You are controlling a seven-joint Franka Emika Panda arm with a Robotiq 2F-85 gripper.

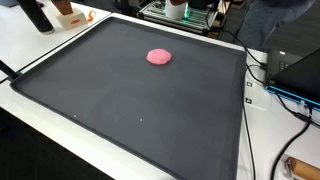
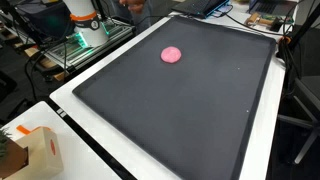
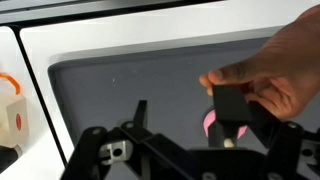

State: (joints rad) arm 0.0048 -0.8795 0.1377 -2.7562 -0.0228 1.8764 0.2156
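Observation:
A flat round pink object (image 1: pixel 159 57) lies on a large black mat (image 1: pixel 130 115), toward its far side in both exterior views (image 2: pixel 172 55). The gripper is outside both exterior views. In the wrist view my gripper (image 3: pixel 186 106) comes in from the bottom with its two dark fingers well apart and a blocky black object between them. A person's hand (image 3: pixel 275 75) reaches in from the right and pinches the blocky black object. The pink object (image 3: pixel 208 123) peeks out from behind that object, mostly hidden. The thin left finger (image 3: pixel 140 112) stands free over the mat (image 3: pixel 110 80).
The mat lies on a white table (image 2: pixel 70 100). A cardboard box with orange trim (image 2: pixel 30 150) stands by one corner and shows at the wrist view's left edge (image 3: pixel 10 105). The robot's base (image 2: pixel 82 18) and cables (image 1: pixel 265 80) border the mat.

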